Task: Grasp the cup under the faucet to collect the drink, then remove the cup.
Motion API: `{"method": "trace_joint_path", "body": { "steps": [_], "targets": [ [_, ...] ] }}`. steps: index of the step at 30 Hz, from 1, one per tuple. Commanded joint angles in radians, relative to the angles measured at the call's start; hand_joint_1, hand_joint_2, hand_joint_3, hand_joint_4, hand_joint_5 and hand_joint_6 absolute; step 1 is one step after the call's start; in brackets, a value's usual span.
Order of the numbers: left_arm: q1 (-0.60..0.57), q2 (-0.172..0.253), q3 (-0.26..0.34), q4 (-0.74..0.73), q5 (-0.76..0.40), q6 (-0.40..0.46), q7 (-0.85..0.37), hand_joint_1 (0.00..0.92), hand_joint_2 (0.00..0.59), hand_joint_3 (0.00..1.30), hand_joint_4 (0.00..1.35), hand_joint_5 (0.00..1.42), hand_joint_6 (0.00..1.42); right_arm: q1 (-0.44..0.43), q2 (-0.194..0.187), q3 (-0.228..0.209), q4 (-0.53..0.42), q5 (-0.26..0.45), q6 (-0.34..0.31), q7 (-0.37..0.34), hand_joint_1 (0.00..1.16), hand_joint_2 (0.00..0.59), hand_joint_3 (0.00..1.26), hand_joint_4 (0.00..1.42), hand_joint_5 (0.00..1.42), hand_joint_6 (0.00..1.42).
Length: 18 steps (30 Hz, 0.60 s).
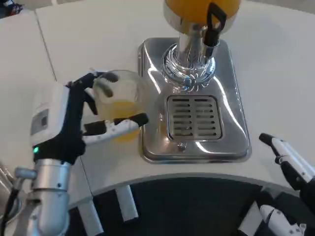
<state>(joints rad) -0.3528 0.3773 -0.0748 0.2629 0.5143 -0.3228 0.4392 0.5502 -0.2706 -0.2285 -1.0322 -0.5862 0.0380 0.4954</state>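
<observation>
Item: clear plastic cup (120, 101), holding a shallow measure of orange drink, upright, off the left edge of the steel drip tray (231, 132) and over the white table (275, 73); no longer under the faucet (212, 30). Held by left robot hand (81, 118), clasped round the cup from the left, black-and-white fingers (123, 125) wrapped across the near side and another set curled at the rim on the far side; side grip apparently chosen to keep the mouth level and the drink in. Drink dispenser (194, 44): orange-filled tank at top, chrome column beneath, black tap lever hanging forward over the slotted grille (193, 118); grille placed directly below the faucet to catch drips, now bare. Right robot hand (288, 160): low at the right edge, just off the tray's right corner, touching nothing, grasping nothing; its fingers are spread wide. Probably parked aside to leave the tray free. Judged status: collection done, removal under way; cup not yet clearly set down, contact with the table unclear.
</observation>
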Motion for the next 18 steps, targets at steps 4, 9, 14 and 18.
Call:
{"method": "trace_joint_path", "body": {
  "steps": [4, 9, 14, 18],
  "targets": [
    [0.094, 0.010, 0.065, -0.140, -0.074, -0.046, -0.071, 0.767, 0.000, 1.20, 1.07, 1.42, 1.42, -0.027, -0.037, -0.017, 0.007, -0.015, -0.013, -0.012, 0.21, 0.540, 0.00, 0.00, 0.07, 0.10],
    [0.183, 0.020, 0.107, -0.259, -0.109, -0.064, -0.134, 0.768, 0.000, 1.21, 1.07, 1.42, 1.42, -0.053, -0.059, -0.017, 0.012, -0.057, -0.027, -0.019, 0.24, 0.550, 0.00, 0.00, 0.01, 0.05],
    [0.272, 0.019, 0.140, -0.384, -0.142, -0.079, -0.197, 0.769, 0.000, 1.21, 1.07, 1.42, 1.42, -0.043, -0.074, -0.019, 0.031, -0.126, -0.116, -0.080, 0.23, 0.565, 0.00, 0.00, 0.00, 0.00],
    [0.330, 0.007, 0.146, -0.468, -0.164, -0.086, -0.250, 0.769, 0.000, 1.21, 1.06, 1.42, 1.42, -0.012, -0.077, -0.027, 0.074, -0.136, -0.221, -0.153, 0.19, 0.574, 0.00, 0.00, 0.00, 0.00]
  ]
}}
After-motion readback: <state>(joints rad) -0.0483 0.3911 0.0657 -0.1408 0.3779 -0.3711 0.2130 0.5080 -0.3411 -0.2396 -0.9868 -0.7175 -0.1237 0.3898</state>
